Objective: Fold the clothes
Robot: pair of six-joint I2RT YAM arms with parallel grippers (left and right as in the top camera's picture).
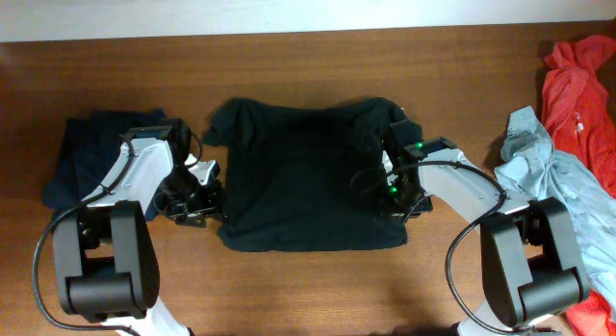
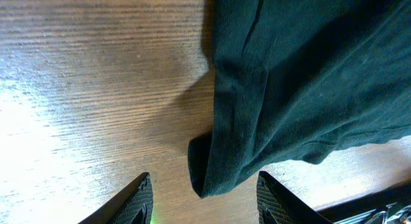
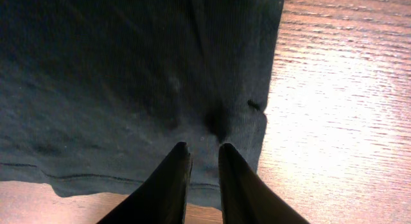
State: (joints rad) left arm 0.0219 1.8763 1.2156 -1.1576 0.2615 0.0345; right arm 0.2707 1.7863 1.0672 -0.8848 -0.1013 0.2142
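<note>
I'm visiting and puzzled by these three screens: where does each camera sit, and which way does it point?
Overhead: fixed above, facing straight down on the table, the dark shirt, the left arm and right arm.
Left wrist: on the left arm, facing down at the shirt's edge; the open left gripper shows at the bottom.
Right wrist: on the right arm, facing down at the shirt's hem; the right gripper is slightly open over the cloth.
Shared: all three show the dark shirt on wood.

Probably a robotics lab: two robot arms [image 1: 144, 172] flank a wooden table [image 1: 308, 57] with loose clothes [image 1: 577, 95] piled at its edges.
</note>
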